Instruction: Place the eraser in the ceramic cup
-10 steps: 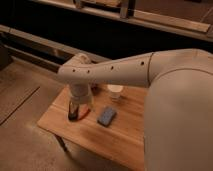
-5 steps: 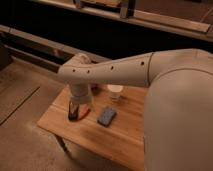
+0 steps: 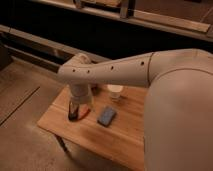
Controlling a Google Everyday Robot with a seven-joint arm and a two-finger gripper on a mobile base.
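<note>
My gripper [image 3: 74, 109] points straight down over the left part of the wooden table [image 3: 125, 140], under the pale wrist. Its jaws stand open and hang well above the tabletop. A small black shape shows at the gripper's lower end; I cannot tell whether it is its own fingertip or a separate thing, such as the eraser, nor whether the fingers touch the eraser. The ceramic cup [image 3: 115, 91], small and white, stands upright at the table's far edge, to the right of the gripper and apart from it.
A thin orange-red stick [image 3: 85, 113] lies just right of the gripper. A flat blue-grey rectangle [image 3: 106, 116] lies further right, in front of the cup. My big pale arm [image 3: 170, 100] covers the table's right side. Dark shelving runs behind.
</note>
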